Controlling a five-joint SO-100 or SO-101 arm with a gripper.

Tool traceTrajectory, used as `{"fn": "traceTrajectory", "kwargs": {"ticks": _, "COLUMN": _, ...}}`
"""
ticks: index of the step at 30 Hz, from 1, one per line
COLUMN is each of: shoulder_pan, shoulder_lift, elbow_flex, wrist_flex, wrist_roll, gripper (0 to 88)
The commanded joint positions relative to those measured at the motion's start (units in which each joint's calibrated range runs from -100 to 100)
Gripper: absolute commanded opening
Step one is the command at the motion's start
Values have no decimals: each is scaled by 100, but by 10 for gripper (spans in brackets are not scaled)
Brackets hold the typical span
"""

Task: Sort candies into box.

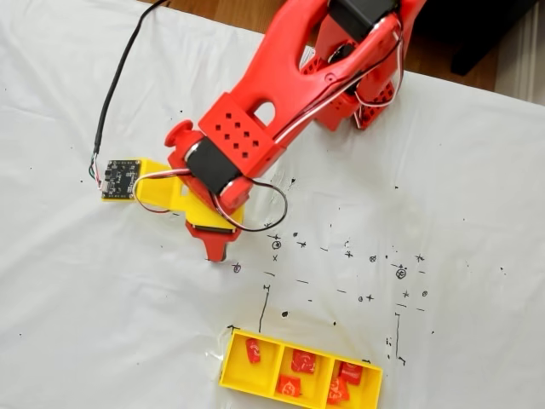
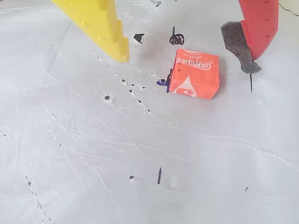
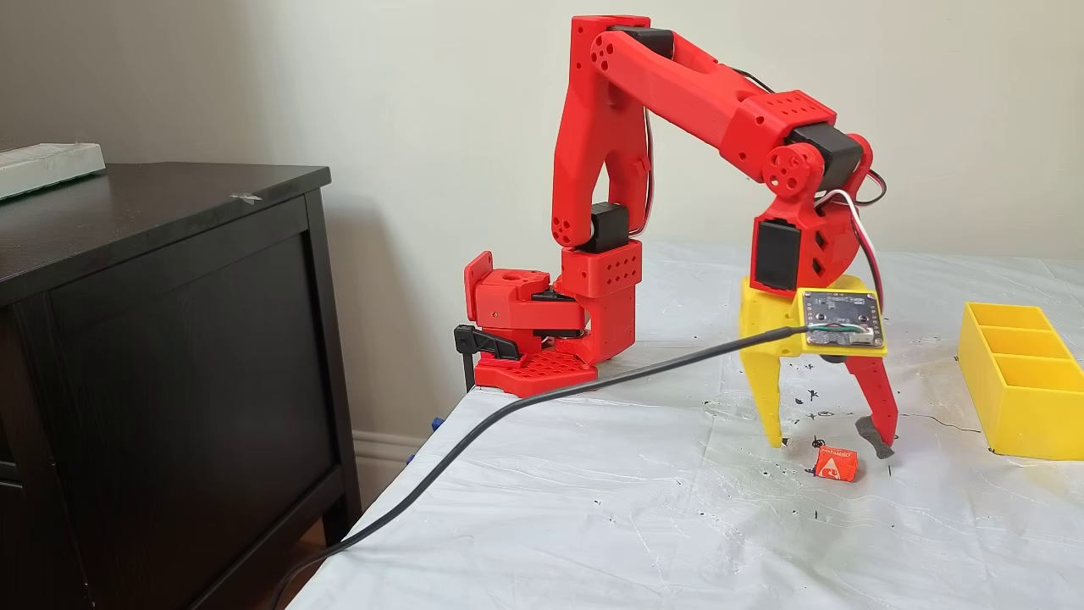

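One orange wrapped candy (image 2: 194,73) lies on the white table cover, and the side fixed view shows this candy (image 3: 836,464) just in front of the fingers. My gripper (image 2: 187,62) is open and held low over it, the yellow finger (image 2: 117,44) on the left and the red finger with its black foam pad (image 2: 238,44) on the right. The gripper (image 3: 830,446) touches nothing. The yellow box (image 1: 247,381) holds several red candies (image 1: 302,361) spread over its three compartments. From the side, that box (image 3: 1029,415) stands to the right of the gripper.
A small circuit board on a yellow mount (image 3: 843,318) rides on the gripper, and a black cable (image 3: 550,398) trails from it across the table. A dark cabinet (image 3: 169,339) stands beyond the table's left edge. Pen marks (image 1: 375,256) dot the cover.
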Motion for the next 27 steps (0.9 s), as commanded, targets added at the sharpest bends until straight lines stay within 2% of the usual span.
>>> {"fn": "traceTrajectory", "kwargs": {"ticks": 1, "shoulder_pan": -37, "shoulder_lift": -47, "elbow_flex": -545, "wrist_flex": -32, "wrist_roll": -63, "gripper": 305}}
{"fn": "traceTrajectory", "kwargs": {"ticks": 27, "shoulder_pan": -9, "shoulder_lift": 411, "elbow_flex": -991, "wrist_flex": 181, "wrist_roll": 15, "gripper": 277}}
